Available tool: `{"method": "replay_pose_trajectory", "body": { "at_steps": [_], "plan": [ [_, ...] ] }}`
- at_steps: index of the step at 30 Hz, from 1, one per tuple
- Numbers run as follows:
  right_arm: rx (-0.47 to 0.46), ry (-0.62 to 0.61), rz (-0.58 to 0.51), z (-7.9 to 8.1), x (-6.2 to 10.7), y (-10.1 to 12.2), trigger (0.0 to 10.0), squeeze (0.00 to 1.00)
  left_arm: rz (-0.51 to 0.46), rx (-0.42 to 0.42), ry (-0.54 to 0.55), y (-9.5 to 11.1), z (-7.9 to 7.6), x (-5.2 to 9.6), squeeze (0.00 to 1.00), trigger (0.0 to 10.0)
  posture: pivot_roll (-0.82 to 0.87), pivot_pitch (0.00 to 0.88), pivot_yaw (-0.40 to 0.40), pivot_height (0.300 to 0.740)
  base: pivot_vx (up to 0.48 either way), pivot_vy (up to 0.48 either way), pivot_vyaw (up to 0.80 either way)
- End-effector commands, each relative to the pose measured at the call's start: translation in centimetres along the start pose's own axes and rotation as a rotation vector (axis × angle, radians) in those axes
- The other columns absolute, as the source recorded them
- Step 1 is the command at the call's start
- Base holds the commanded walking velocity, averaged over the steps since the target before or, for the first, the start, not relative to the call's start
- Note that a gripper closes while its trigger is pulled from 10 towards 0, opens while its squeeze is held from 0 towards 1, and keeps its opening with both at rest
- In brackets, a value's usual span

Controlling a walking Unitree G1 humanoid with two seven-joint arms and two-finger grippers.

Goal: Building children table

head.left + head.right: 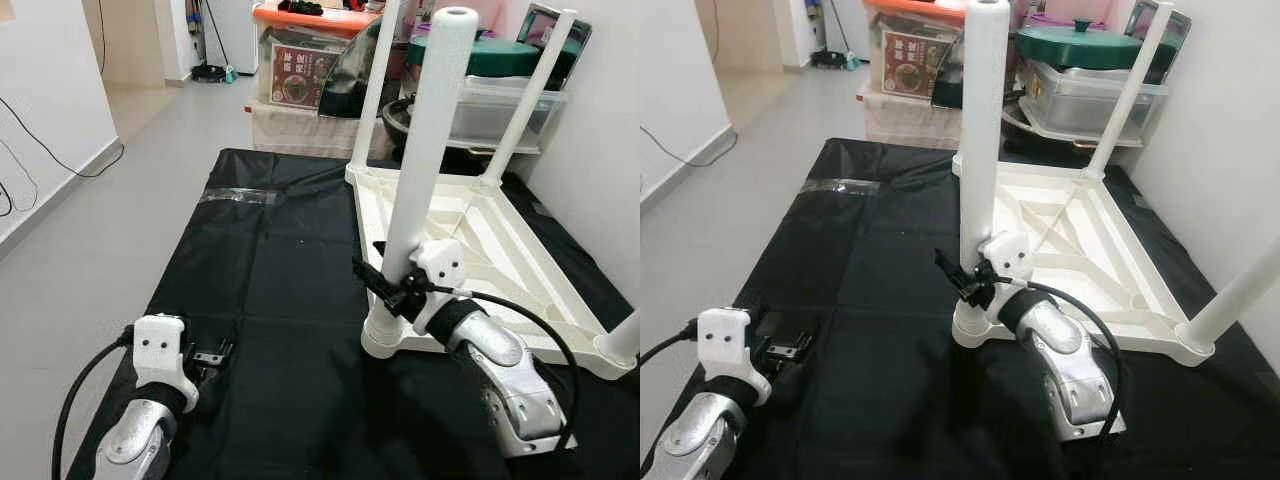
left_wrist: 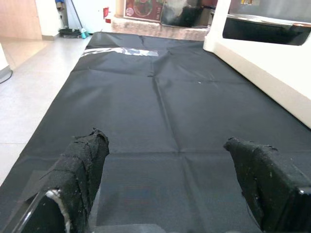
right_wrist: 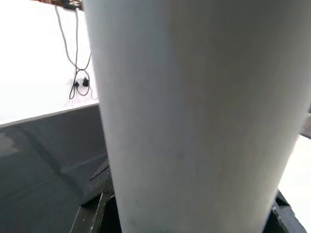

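Note:
A white children's table lies upside down on a black mat, its legs pointing up. The nearest leg stands upright in its corner socket. My right gripper is shut on this leg just above the socket; the right wrist view has the white leg close between the black fingers. Two more legs stand at the far corners, and a fourth leg at the near right corner. My left gripper rests low over the mat at the near left, open and holding nothing.
Stacked storage boxes and clear tubs stand behind the mat. A white wall runs close along the right. A strip of tape lies on the mat's far left part. Bare grey floor lies to the left, with a cable.

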State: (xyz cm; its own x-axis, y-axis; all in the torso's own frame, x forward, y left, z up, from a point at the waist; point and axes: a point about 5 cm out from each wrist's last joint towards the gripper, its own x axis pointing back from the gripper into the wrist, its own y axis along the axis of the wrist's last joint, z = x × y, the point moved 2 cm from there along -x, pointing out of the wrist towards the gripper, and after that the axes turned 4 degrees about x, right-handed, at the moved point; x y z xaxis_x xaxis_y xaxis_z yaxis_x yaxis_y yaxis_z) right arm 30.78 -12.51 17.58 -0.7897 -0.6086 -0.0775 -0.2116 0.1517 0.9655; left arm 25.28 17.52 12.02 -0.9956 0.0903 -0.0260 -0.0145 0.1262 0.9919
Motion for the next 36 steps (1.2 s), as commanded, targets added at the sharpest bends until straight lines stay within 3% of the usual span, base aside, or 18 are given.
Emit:
{"method": "replay_pose_trajectory", "body": {
  "at_steps": [1,9,16,19,21,23,25,36],
  "plan": [
    [-0.035,0.113,0.07,2.6,0.0,-1.9,0.0,0.0,0.015,0.008,0.008,-0.5,0.1,0.1,0.0,10.0,0.21,0.0,-0.105,0.74,0.0,0.0,0.0],
    [0.01,0.136,0.072,3.3,-0.2,-2.2,0.0,0.0,0.019,0.005,0.013,-0.5,0.7,-0.1,0.0,10.0,0.21,0.0,-0.102,0.74,0.0,0.0,0.0],
    [-0.054,0.144,0.082,4.0,-0.1,-2.6,0.0,0.0,0.022,0.018,0.015,-0.6,0.6,-0.2,0.0,10.0,0.21,0.0,-0.102,0.74,0.0,0.0,0.0],
    [-0.187,0.127,0.088,4.1,-0.2,-2.9,0.0,0.0,0.023,0.022,0.016,-0.6,0.7,-0.3,0.0,10.0,0.21,0.0,-0.102,0.74,0.0,0.0,0.0],
    [-0.187,0.127,0.088,4.1,-0.2,-2.9,0.0,0.0,0.023,0.022,0.016,-0.6,0.7,-0.3,0.0,10.0,0.21,0.0,-0.102,0.74,0.0,0.0,0.0],
    [-0.344,0.159,0.089,4.6,-0.4,-3.2,0.0,0.0,0.027,0.034,0.024,-0.6,1.0,-0.4,0.0,10.0,0.21,0.0,-0.105,0.74,0.0,0.0,0.0],
    [-0.385,0.177,0.088,4.8,-0.5,-3.3,0.0,0.0,0.029,0.037,0.027,-0.7,1.1,-0.4,0.0,10.0,0.21,0.0,-0.105,0.74,0.0,0.0,0.0],
    [-0.307,0.206,0.112,4.9,-0.5,-3.8,0.0,0.0,0.029,0.04,0.029,-0.8,1.0,-0.4,0.0,10.0,0.22,0.0,-0.114,0.74,0.0,0.0,0.0]
  ]
}}
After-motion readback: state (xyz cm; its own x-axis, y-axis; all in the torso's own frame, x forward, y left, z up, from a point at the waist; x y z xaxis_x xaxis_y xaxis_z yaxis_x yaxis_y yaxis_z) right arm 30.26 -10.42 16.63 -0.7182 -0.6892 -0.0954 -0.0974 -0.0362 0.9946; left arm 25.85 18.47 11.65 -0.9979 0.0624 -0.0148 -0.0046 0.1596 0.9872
